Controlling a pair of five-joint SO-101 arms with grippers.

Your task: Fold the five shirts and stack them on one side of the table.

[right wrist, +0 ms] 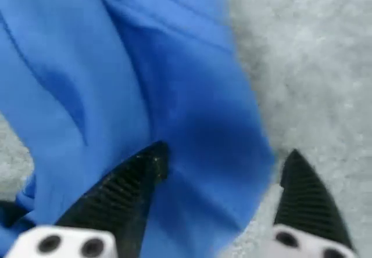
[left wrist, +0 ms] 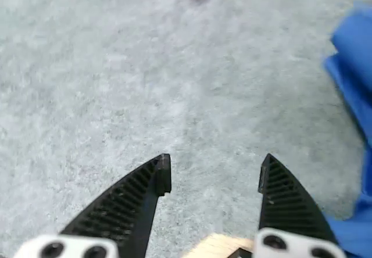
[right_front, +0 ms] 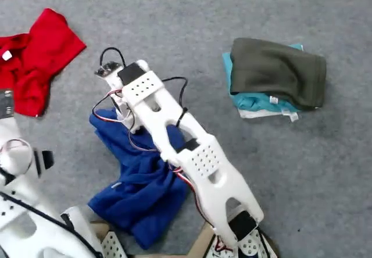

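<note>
A crumpled blue shirt (right_front: 142, 194) lies at the front middle of the grey table (right_front: 192, 25). My right arm (right_front: 174, 130) stretches over it toward the back left. My right gripper (right wrist: 224, 159) hangs open just above the blue shirt (right wrist: 145, 83), straddling the cloth's edge, with one finger (right wrist: 133, 176) over the cloth and the other over bare table. My left gripper (left wrist: 215, 174) is open over bare table, with nothing between its fingers and the blue shirt (left wrist: 354, 72) off to one side. A red shirt (right_front: 35, 54) lies unfolded at the back left.
On the right of the table, a folded olive shirt (right_front: 276, 72) tops a stack with a teal one (right_front: 250, 101) and a white one (right_front: 261, 114) beneath. The left arm's base (right_front: 23, 211) stands at the front left corner. Bare table runs between the stack and the blue shirt.
</note>
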